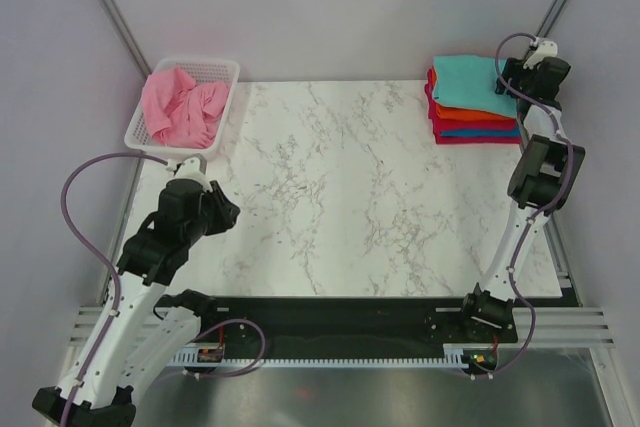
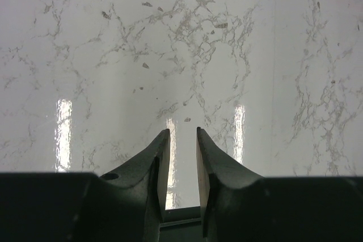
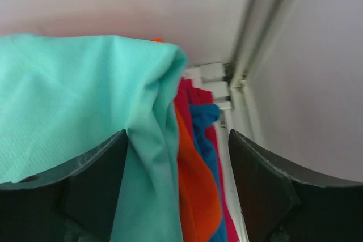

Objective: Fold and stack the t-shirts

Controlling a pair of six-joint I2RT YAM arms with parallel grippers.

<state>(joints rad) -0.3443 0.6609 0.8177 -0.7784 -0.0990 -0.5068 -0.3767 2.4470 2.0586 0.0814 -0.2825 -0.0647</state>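
Marble table (image 1: 340, 197), pale walls (image 1: 330, 7), my right gripper (image 3: 177, 134) spread wide, gripping nothing, astride the edge of the teal t-shirt (image 3: 74, 100) atop the stack (image 1: 478, 115) in the far right corner, wall post (image 3: 249, 43) close by, my left gripper (image 2: 182, 140) narrowly parted, empty, over open marble, pink t-shirt (image 1: 183, 107) in basket (image 1: 225, 67) far left

Folded t-shirt stack (image 1: 475, 102) lies on the far right corner of the table (image 1: 340, 187). Basket (image 1: 225, 67) stands at the far left corner, loose t-shirt (image 1: 183, 107) inside.
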